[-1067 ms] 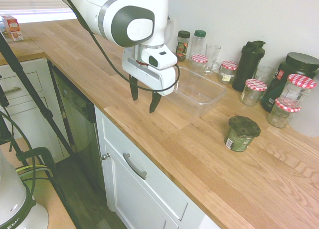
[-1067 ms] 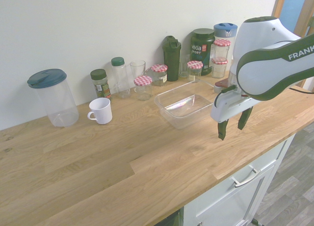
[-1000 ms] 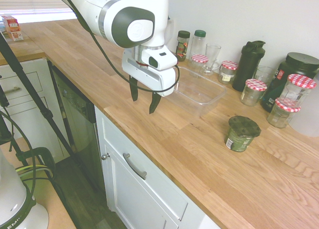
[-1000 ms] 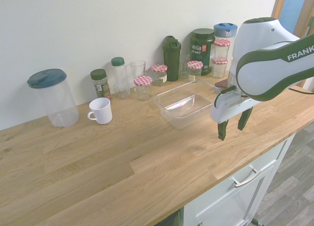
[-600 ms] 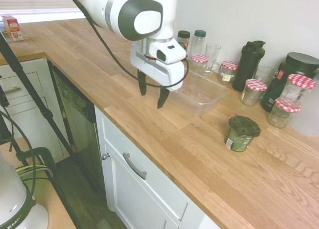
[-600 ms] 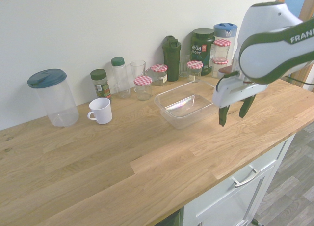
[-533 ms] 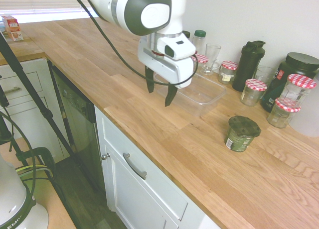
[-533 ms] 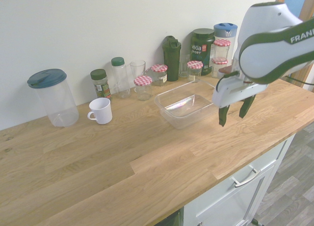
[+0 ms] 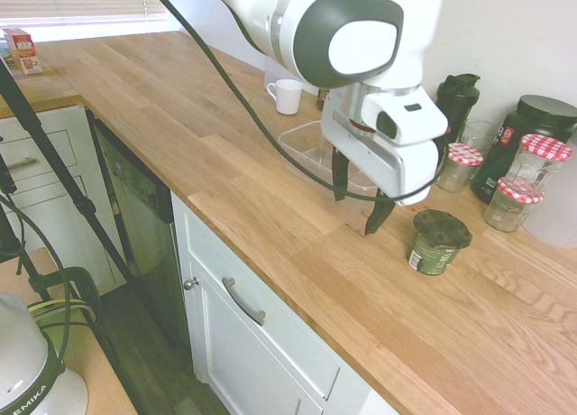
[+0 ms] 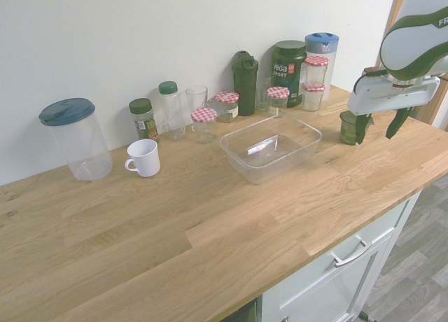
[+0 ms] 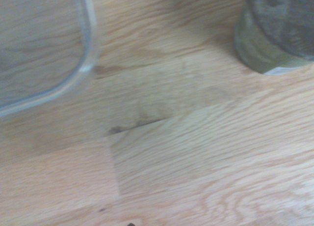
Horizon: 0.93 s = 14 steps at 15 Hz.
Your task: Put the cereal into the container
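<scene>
Now we see the hand [image 9: 360, 214] spread open with nothing between its fingers, hanging over the wooden counter [image 9: 297, 253] near the small dark green jar [image 9: 435, 244] of cereal. That jar stands upright on the counter, its wide dark lid on and a pale label patch on its side. We find it beside the shallow clear tub [image 10: 271, 150], apart from it and outside it. In the second exterior view, part of the hand overlaps the jar, and we cannot tell from that whether they touch. Behind the tub we notice a dark shaker bottle [image 10: 245, 84], a large black canister [image 10: 288, 73] and several glass jars [image 10: 278, 100] with red-checked lids, two of them stacked. Further along, we have a white mug [image 10: 143, 158] just beside a tall clear pitcher [image 10: 81, 141] with a blue lid.
</scene>
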Motion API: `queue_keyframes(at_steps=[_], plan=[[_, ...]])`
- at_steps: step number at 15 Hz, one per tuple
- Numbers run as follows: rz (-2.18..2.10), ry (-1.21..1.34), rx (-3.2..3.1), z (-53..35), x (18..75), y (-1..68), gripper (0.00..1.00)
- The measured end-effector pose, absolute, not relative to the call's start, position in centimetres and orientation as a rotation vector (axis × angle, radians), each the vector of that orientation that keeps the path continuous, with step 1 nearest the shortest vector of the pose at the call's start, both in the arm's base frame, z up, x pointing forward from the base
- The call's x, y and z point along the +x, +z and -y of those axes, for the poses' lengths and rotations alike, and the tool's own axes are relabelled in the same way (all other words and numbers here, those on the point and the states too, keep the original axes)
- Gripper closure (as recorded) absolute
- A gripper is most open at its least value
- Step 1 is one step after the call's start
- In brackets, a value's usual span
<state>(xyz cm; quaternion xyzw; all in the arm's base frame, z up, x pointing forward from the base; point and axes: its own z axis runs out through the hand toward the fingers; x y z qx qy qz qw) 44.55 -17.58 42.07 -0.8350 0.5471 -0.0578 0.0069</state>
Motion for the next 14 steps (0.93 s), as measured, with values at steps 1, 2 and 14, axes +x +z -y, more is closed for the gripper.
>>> queue_keyframes(at_steps=[1,2,14], plan=[[-1.727,-0.180,-2.604,18.3,44.8,41.2,0.00],[-1.738,-0.181,-2.599,18.8,45.1,40.5,0.00],[-1.893,-0.299,-2.456,22.9,52.0,35.3,0.00]])
